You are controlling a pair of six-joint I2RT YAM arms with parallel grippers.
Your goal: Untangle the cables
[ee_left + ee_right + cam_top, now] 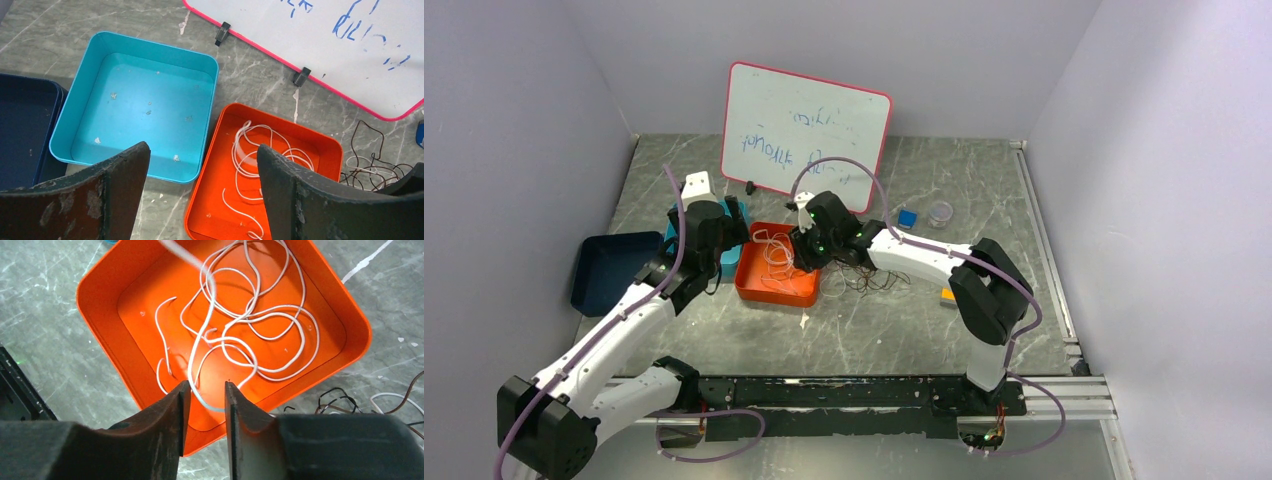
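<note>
Marbled grey tabletop (904, 330) bears a glossy orange square tray (102, 327) of curly white cables (235, 337). Right gripper (205, 387) stands narrowly parted above them, and left gripper (202, 150) is spread wide.

This is a robotics lab's test cell, not a lived-in room — plain pale lavender walls (514, 120) box in a grey marble-patterned counter (904, 330). A white-and-black jointed robot arm on the left (614, 340) and its twin on the right (924, 255), both trailing thick purple hoses (671, 195), stand on a silver aluminium rail (1069, 398) at the near edge. A pink-framed whiteboard (809, 130) scribbled in blue marker leans at the back, beside shallow square plastic trays — orange (774, 297), light blue (140, 110), navy (609, 275).
</note>
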